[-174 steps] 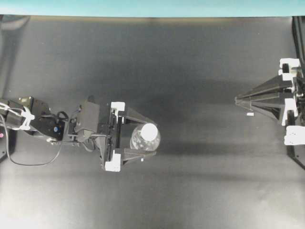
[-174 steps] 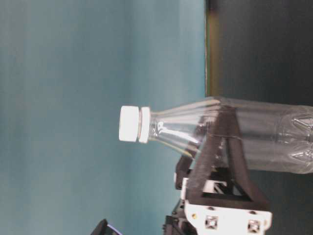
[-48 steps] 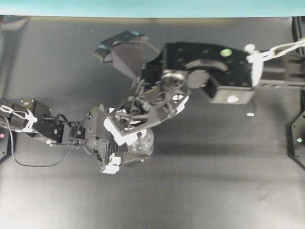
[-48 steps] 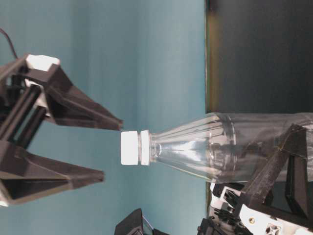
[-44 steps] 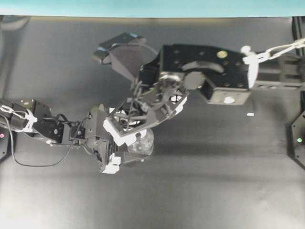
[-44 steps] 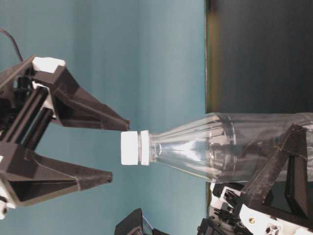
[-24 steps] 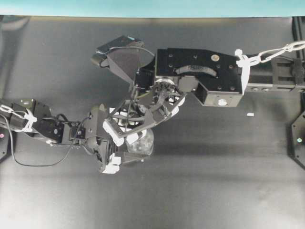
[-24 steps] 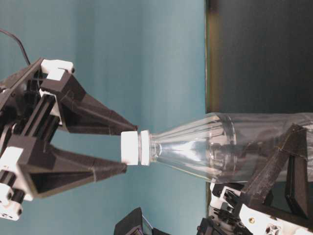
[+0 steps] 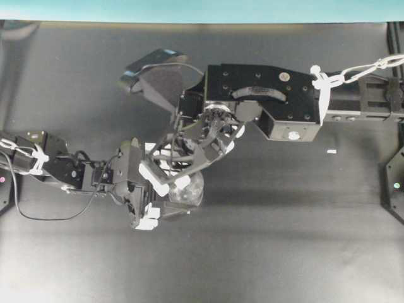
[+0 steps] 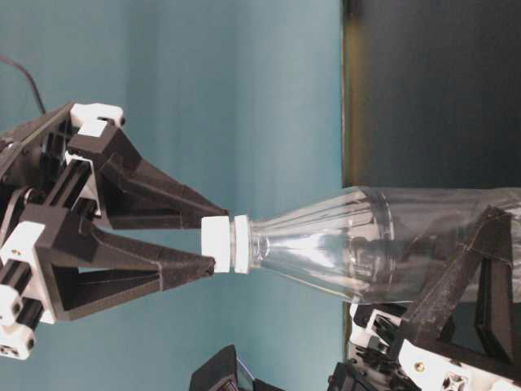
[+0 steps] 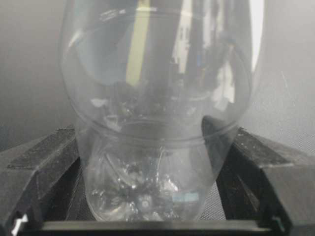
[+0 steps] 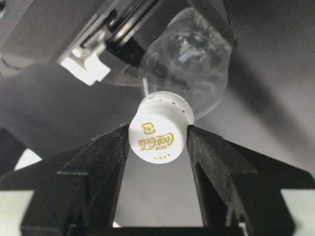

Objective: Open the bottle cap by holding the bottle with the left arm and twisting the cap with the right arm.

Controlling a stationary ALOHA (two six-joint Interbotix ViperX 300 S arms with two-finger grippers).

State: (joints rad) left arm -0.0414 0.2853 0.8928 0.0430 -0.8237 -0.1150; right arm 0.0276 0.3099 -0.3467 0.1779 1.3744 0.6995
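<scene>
- The small clear plastic bottle [image 10: 383, 244] stands upright on the dark counter [image 9: 284, 240], and everything else is placed from it.
- The slim black left arm [image 9: 57, 167] reaches in from the counter's left edge; its gripper [image 11: 152, 162] pinches the bottle's lower body, one black finger [image 11: 39, 162] pressed to each side of the clear wall.
- The round white cap [image 12: 158, 132] with gold lettering sits on the bottle's neck, directly above the body.
- The bulky black right arm [image 9: 265, 101] comes from the right and hangs over the bottle, its gripper [image 12: 158, 140] pointing down at the cap.
- Its two black fingers [image 12: 103, 152] touch opposite sides of the cap — closed onto it, no gap visible.
- A tiny white scrap [image 9: 331, 151] lies well right of the bottle.
</scene>
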